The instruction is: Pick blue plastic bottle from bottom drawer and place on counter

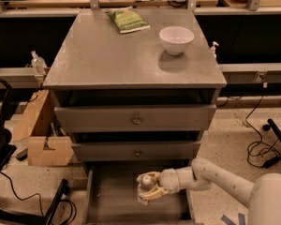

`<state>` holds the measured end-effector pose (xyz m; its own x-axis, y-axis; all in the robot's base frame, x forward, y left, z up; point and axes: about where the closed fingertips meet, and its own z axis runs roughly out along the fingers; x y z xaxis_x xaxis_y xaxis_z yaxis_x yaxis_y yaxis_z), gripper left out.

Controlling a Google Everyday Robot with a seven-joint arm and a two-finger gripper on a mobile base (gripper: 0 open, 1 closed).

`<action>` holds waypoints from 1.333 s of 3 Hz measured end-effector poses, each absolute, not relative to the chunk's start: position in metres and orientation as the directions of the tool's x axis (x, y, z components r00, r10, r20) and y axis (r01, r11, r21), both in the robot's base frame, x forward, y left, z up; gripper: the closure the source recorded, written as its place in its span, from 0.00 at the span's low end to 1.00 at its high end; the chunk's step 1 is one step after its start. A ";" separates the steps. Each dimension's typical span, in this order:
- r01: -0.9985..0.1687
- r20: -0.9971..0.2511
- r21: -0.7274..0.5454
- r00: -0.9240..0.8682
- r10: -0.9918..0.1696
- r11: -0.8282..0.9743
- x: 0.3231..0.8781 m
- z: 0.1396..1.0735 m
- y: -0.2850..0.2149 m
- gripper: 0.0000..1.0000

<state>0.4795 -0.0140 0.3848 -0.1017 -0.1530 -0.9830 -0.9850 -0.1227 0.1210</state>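
Observation:
The bottom drawer of the grey cabinet is pulled out, and its flat floor shows. My gripper reaches into it from the right on a white arm. Its yellowish fingers are closed around the blue plastic bottle, a small clear bottle standing roughly upright with its white cap on top. The bottle is lifted well off the drawer's floor, near the middle. The counter is the broad grey top of the cabinet, well above the gripper.
A white bowl and a green snack bag lie at the back of the counter. The two upper drawers with knobs overhang the gripper. A cardboard box stands left of the cabinet. Cables lie on the floor at the right.

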 end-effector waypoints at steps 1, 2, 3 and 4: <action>-0.981 -0.991 0.089 -0.071 -0.111 -0.170 0.465 0.515 -0.044 1.00; -0.984 -0.991 0.052 -0.029 -0.133 -0.173 0.459 0.585 -0.053 1.00; -0.991 -0.982 0.025 0.001 -0.187 -0.133 0.446 0.656 -0.057 1.00; -0.990 -0.972 -0.025 0.055 -0.228 -0.136 0.445 0.685 -0.057 1.00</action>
